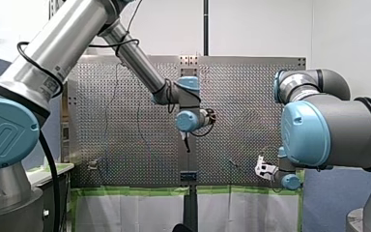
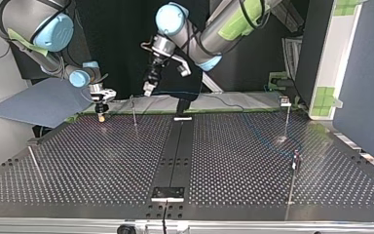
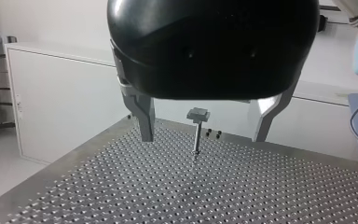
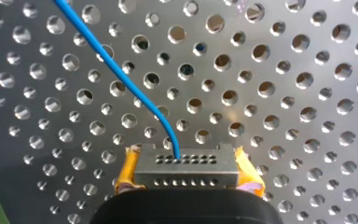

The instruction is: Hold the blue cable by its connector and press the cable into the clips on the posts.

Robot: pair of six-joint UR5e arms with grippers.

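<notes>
In the right wrist view my right gripper (image 4: 187, 173) is shut on the grey connector (image 4: 186, 161), with a yellow pad on each side. The blue cable (image 4: 121, 74) leaves the connector's face and curves away over the perforated panel (image 4: 284, 93). The top view shows that gripper (image 2: 101, 111) low at the panel's far left edge. My left gripper (image 3: 203, 137) is open and empty, and its metal fingers (image 3: 144, 119) frame a thin post with a clip (image 3: 197, 130) standing ahead of it. From across the panel it (image 2: 148, 87) hangs above a post (image 2: 134, 111).
More thin posts stand at the top view's right (image 2: 287, 114) (image 2: 296, 163) and at the left edge. A black rail (image 2: 177, 146) runs down the panel's middle. A blue-grey sheet (image 2: 44, 102) lies beyond the far left corner.
</notes>
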